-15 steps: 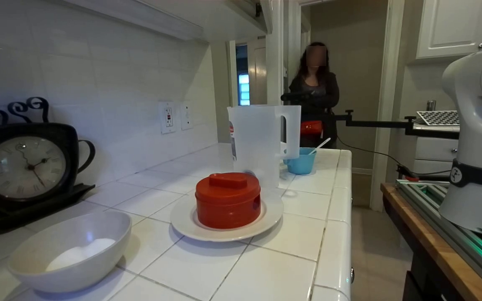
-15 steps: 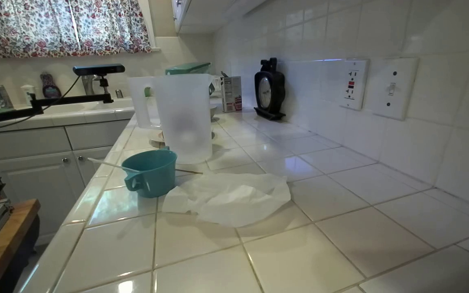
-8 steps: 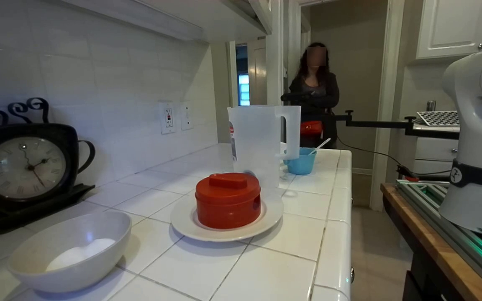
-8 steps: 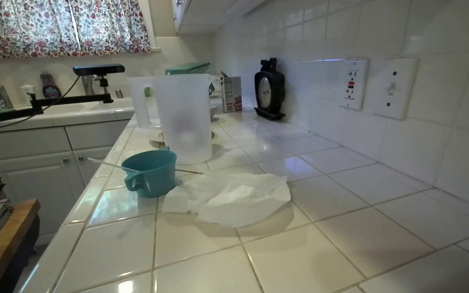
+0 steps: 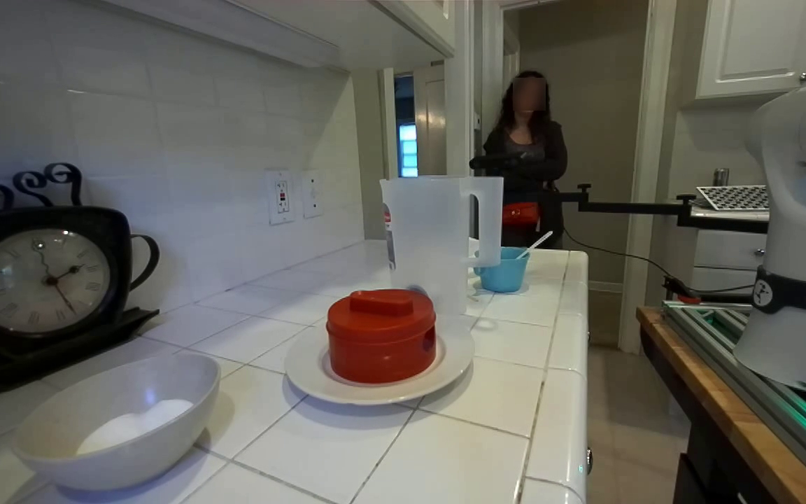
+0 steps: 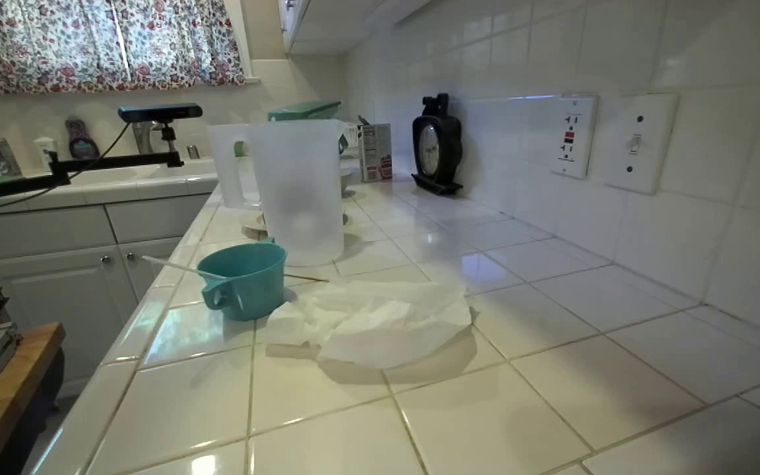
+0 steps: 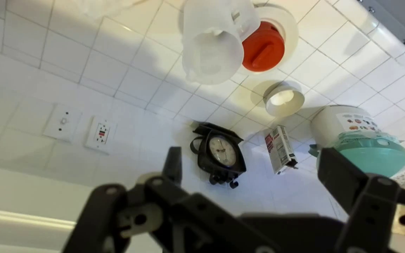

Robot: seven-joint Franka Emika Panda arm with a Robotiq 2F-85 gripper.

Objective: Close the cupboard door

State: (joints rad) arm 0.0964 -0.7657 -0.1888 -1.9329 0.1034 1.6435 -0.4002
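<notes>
The white cupboard door (image 5: pixel 429 22) shows only by its lower part at the top of an exterior view. Its lower edge runs along the front of the wall cupboard (image 5: pixel 347 38), with a thin dark line between them. Its upper part is out of view. My gripper (image 7: pixel 251 158) shows only in the wrist view. Its fingers (image 7: pixel 174 165) stand wide apart with nothing between them. Past them lie the tiled wall and counter far below. Where the gripper stands relative to the door, I cannot tell. The arm (image 5: pixel 805 245) stands at the right of an exterior view.
On the counter stand a frosted jug (image 5: pixel 424 238), a red container (image 5: pixel 382 339) on a plate, a bowl (image 5: pixel 116 427), a black clock (image 5: pixel 46 280), a blue cup (image 6: pixel 241 284) and crumpled paper (image 6: pixel 380 323). A person (image 5: pixel 525 140) stands in the doorway. A camera bar (image 5: pixel 637 207) juts out.
The door has swung inward to the cupboard's front. A dark piece seen beside it a second ago is gone from view. The arm's upper part has shifted slightly right.
</notes>
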